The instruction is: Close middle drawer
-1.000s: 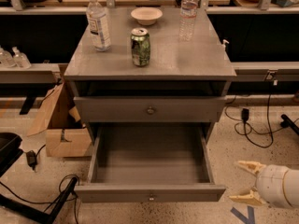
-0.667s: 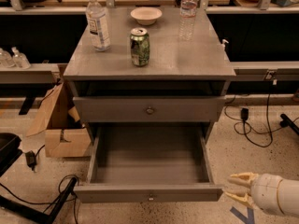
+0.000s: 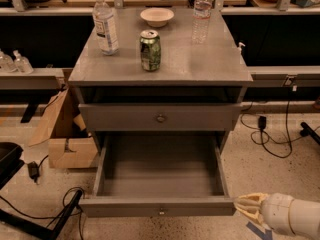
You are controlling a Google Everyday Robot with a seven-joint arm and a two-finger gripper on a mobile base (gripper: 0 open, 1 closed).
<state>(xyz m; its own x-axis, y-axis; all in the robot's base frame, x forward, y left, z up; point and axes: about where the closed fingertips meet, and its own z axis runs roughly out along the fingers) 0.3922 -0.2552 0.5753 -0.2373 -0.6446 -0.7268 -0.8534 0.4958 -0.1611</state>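
Note:
The middle drawer [image 3: 160, 174] is a deep grey box pulled far out of the grey cabinet. It is empty, and its flat front panel [image 3: 125, 207] carries a small round knob [image 3: 161, 212]. My gripper [image 3: 242, 207] comes in from the lower right, cream-coloured, with its fingers pressed together and holding nothing. Its tip is right at the right end of the drawer's front panel. I cannot tell whether it touches the panel. The drawer above [image 3: 160, 117] is pushed in.
On the cabinet top [image 3: 200, 59] stand two water bottles [image 3: 105, 25] [image 3: 202, 10], a green can [image 3: 150, 50] and a white bowl [image 3: 157, 16]. A cardboard box [image 3: 65, 134] and cables [image 3: 35, 209] lie on the floor at left, and more cables [image 3: 272, 139] at right.
My gripper has moved left toward the right end of the open drawer's front. Its fingers, spread a second ago, have come together. The drawer has not moved.

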